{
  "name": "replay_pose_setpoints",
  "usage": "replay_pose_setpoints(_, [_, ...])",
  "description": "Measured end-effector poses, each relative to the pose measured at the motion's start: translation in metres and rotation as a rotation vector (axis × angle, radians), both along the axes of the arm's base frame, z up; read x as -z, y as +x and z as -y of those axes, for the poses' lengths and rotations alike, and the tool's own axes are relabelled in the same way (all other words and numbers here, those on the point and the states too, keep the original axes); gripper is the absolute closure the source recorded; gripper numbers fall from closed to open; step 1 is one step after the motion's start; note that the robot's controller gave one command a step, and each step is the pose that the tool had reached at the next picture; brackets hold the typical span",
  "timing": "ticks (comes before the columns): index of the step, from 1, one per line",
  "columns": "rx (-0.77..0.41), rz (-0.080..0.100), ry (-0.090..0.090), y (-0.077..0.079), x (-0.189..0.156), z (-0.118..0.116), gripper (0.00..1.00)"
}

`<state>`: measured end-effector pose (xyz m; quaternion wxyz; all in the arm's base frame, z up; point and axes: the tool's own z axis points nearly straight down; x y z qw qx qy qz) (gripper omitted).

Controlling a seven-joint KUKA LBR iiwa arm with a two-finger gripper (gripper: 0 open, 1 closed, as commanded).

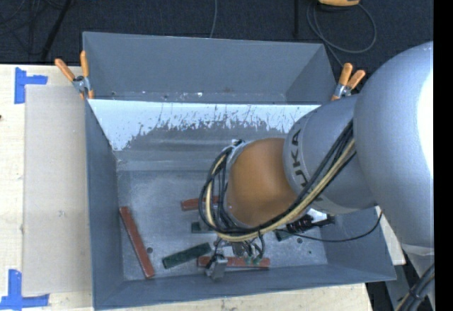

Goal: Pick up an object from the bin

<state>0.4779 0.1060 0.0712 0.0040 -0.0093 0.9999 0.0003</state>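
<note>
Bin (152, 182) floor: claw (216, 268) over reddish bar (260, 263) (green bar (185, 255) beside).

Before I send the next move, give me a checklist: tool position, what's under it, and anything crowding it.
1. Tool low inside the bin, near its front wall: ok.
2. Candidate below: the tool sits at the left end of a reddish-brown strip: ok.
3. Anything gripped: cannot tell.
4. Neighbour clearance: the dark green strip lies right beside the tool on its left: not ok.
5. Long red-brown stick by the left wall, well apart from the tool: ok.
6. Gap between tool and front wall: cannot tell.
</note>
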Motion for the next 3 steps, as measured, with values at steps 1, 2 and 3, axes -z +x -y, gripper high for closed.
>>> replay_pose_setpoints(1, [0.004,-0.002,0.0,0.002,-0.001,0.0,0.0])
replay_pose_setpoints(2, [0.005,0.001,0.001,0.003,-0.003,0.0,1.0])
replay_pose_setpoints(3, [0.01,-0.003,0.001,0.004,-0.061,0.0,1.0])
